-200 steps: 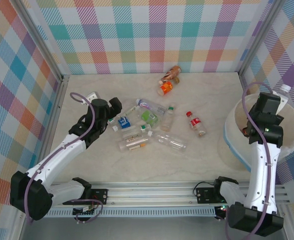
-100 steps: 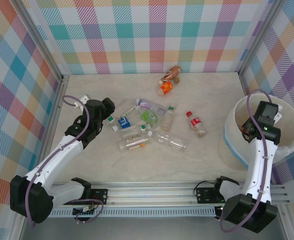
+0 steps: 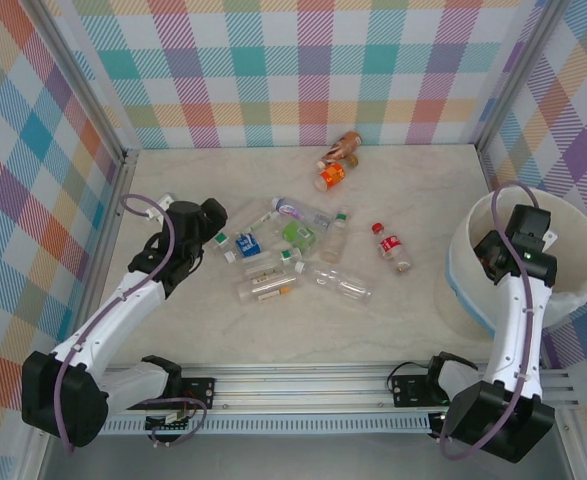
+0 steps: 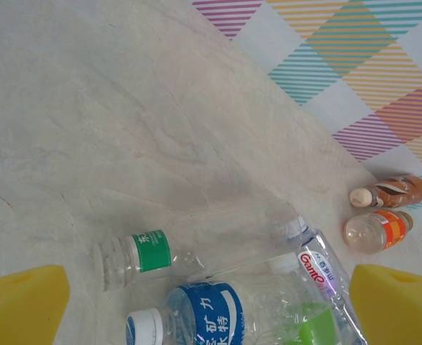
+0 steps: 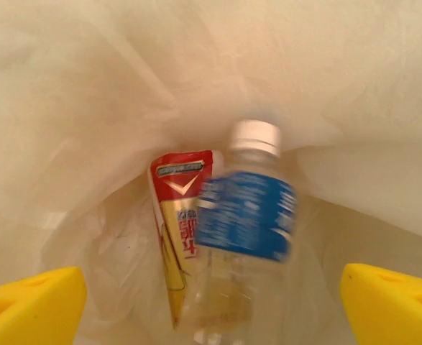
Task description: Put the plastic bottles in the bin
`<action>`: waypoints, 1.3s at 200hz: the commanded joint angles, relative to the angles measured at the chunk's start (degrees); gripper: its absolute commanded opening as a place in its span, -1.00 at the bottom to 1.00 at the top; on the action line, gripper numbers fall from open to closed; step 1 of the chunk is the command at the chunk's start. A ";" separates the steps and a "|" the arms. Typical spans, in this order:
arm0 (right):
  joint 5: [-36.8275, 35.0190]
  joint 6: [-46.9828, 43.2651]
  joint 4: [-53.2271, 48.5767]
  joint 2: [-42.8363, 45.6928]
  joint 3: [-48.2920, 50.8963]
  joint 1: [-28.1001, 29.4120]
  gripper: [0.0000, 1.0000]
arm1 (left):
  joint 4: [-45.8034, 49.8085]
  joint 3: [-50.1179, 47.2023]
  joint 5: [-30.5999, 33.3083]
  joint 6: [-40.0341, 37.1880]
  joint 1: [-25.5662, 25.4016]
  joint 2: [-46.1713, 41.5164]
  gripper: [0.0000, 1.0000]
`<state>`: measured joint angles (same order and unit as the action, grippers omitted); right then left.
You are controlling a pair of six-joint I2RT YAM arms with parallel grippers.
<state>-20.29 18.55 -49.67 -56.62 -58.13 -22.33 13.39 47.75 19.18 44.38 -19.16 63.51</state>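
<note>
Several plastic bottles (image 3: 283, 255) lie in a loose pile mid-table, and a red-capped one (image 3: 391, 247) lies to their right. My left gripper (image 3: 216, 232) hovers open at the pile's left edge. Below its yellow pads (image 4: 24, 305) lie a capless green-labelled bottle (image 4: 196, 244) and a blue-labelled one (image 4: 196, 316). My right gripper (image 3: 508, 255) is open over the cream bin (image 3: 573, 215). In the right wrist view a blurred blue-labelled bottle (image 5: 246, 215) is loose between the wide-apart pads (image 5: 31, 302), beside a flat red-and-gold packet inside the bin (image 5: 88, 108).
An orange bottle (image 3: 331, 176) and a brown one (image 3: 348, 145) lie at the back by the checked wall. Checked walls with metal posts close in three sides. The bin stands hard against the right wall. An aluminium rail (image 3: 303, 385) runs along the near edge.
My right gripper has opened over the bin and let go of the white-capped bottle, which is dropping inside. The left arm has drawn slightly left, away from the pile.
</note>
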 commanded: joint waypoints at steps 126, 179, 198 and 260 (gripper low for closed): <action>44.61 8.00 5.37 5.29 -16.09 5.62 0.88 | -1.51 -3.71 -3.21 4.61 3.50 -1.31 1.00; 40.49 6.67 12.01 -3.33 -18.65 25.09 0.92 | -1.60 -3.64 -5.08 5.54 4.20 0.09 1.00; 35.99 5.18 12.32 -9.17 -20.33 31.54 0.93 | -1.60 -3.49 -6.28 5.57 4.51 0.67 1.00; 14.68 4.31 13.04 -25.11 -20.92 39.97 1.00 | -0.15 -3.65 -8.38 4.82 5.35 0.70 1.00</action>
<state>3.53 24.40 -38.17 -77.76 -78.41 17.21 13.26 44.80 11.97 49.50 -14.81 64.42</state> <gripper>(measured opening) 0.997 0.999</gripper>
